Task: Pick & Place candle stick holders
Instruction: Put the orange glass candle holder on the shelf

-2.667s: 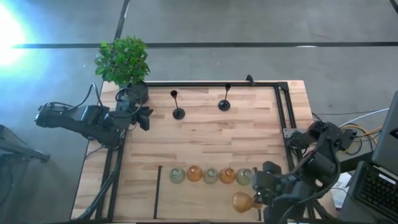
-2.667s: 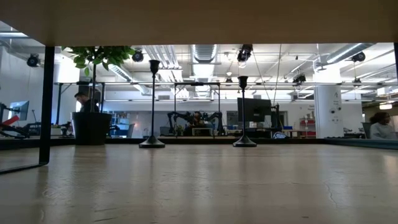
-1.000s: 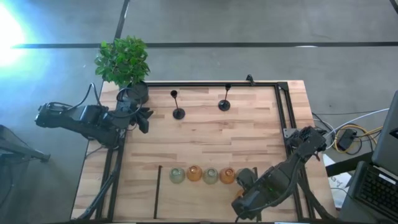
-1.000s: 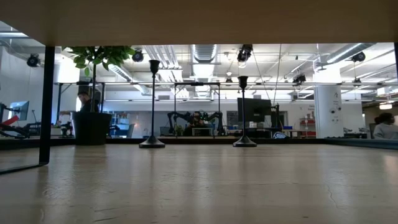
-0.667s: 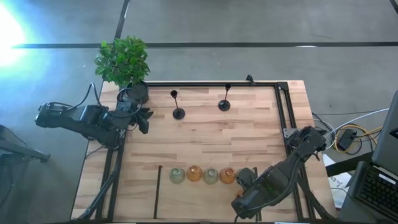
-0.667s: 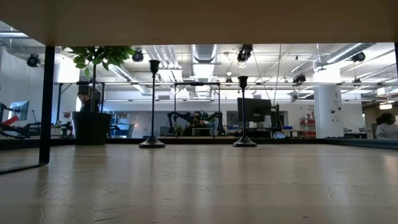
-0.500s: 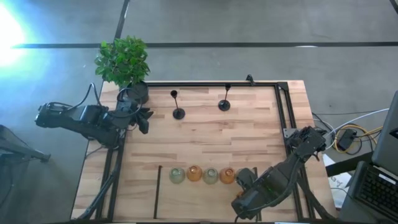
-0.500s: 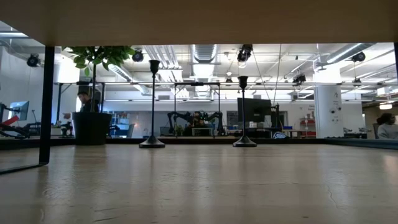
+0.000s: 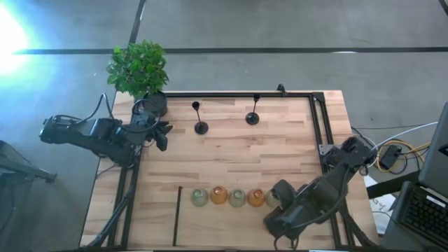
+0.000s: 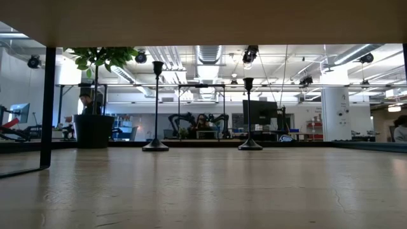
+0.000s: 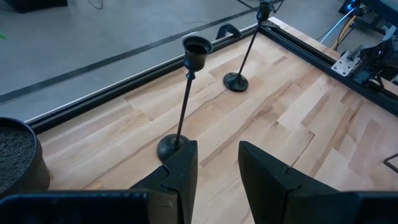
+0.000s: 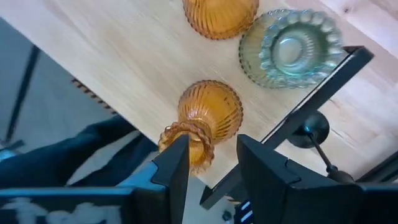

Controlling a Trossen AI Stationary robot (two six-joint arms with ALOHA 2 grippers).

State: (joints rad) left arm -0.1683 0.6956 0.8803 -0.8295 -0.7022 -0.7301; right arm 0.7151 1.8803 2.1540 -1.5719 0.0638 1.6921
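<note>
1. Left gripper (image 9: 162, 133): parked at about 10 o'clock on the table (image 9: 231, 161), just beside the black plant pot (image 9: 155, 105). Fingers parted with a clear gap, nothing between them. Arm stretched in from the left edge, likely waiting for its turn.
2. Nearer black stemmed holder (image 11: 180, 99): upright at about 11 o'clock, base just beyond the left fingertips and left of the gap. Handy for a reach.
3. Second black stemmed holder (image 11: 245, 46): upright near 12 o'clock by the far rail, well apart from the first. Nothing touching it.
4. Row of glass holders (image 9: 228, 197) at 6 o'clock: greenish and amber alternating, close together along the front edge. Reads as the line being built or drawn from.
5. Lone amber holder (image 12: 210, 112): upright at about 5 o'clock, near the table's front edge and apart from the row's end greenish holder (image 12: 289, 46). Hidden under the arm in the high view.
6. Right gripper (image 12: 212, 142): fingers spread, poised directly over that amber holder, apparently not gripping it. Whether just let go or about to be taken, impossible to tell. Arm folded in from 4 o'clock, wrist turned down over the front edge.
</note>
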